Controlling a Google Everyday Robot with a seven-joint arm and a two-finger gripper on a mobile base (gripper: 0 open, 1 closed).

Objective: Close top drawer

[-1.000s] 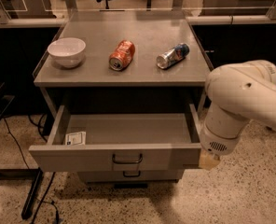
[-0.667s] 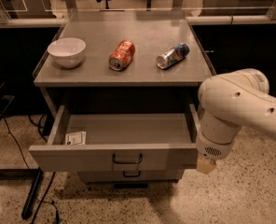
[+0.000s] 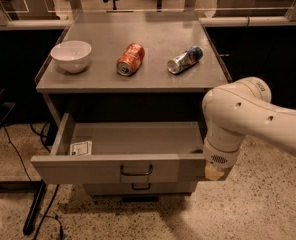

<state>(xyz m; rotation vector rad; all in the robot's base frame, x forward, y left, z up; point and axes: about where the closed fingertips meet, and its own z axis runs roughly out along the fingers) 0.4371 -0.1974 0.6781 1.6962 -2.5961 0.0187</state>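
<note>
The grey worktop (image 3: 153,39) fills the upper middle of the frame. Below it, in the lower middle, the top drawer (image 3: 88,169) stands pulled well out, its dark wire handle (image 3: 136,171) at the centre of the front panel. The white robot arm (image 3: 238,119) comes in from the right edge, where it is cut off, and bends down over the drawer's right end. Inside the drawer a small white card (image 3: 81,148) lies flat at the front left corner; the rest of the visible floor is bare grey.

On the worktop a white bowl (image 3: 71,55) sits upright at the left. An orange can (image 3: 130,59) lies on its side in the middle, and a blue and silver can (image 3: 185,60) lies on its side to the right.

The gripper (image 3: 214,172) is at the drawer's front right corner, mostly hidden by the arm's wrist; whether the jaws are apart or together cannot be told. The arm also covers the drawer's right inner corner. A lower drawer front (image 3: 138,187) shows only as a strip.
</note>
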